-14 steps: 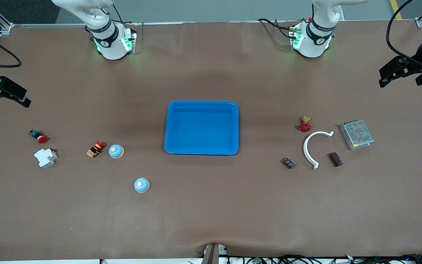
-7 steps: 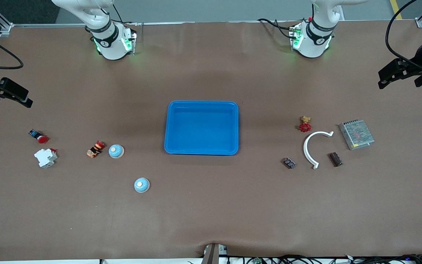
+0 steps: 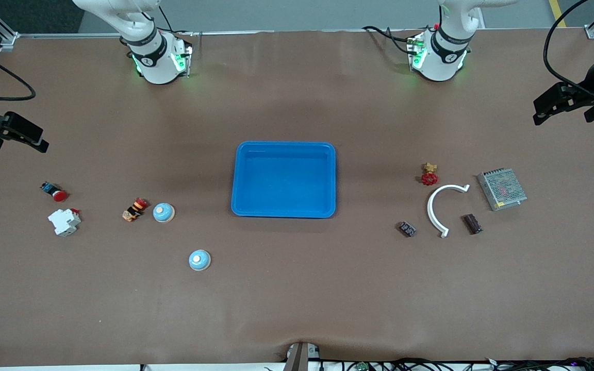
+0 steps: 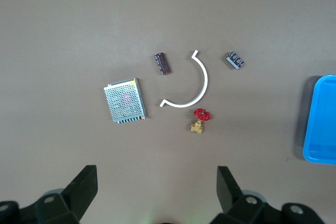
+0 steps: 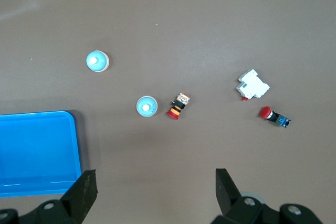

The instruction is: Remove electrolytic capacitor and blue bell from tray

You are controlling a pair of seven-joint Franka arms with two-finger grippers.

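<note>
Starting nearest the camera, one blue bell (image 3: 199, 260) sits alone; a second bell (image 3: 163, 212) lies farther back beside a small striped part (image 3: 134, 209), toward the right arm's end; the dark capacitor (image 3: 473, 224) rests near the white curved piece (image 3: 442, 208) toward the left arm's end; the blue tray (image 3: 283, 179) is between the two groups; right gripper (image 3: 11, 135) and left gripper (image 3: 560, 103) hang high over the table's ends, both with fingers spread wide, holding nothing.
</note>
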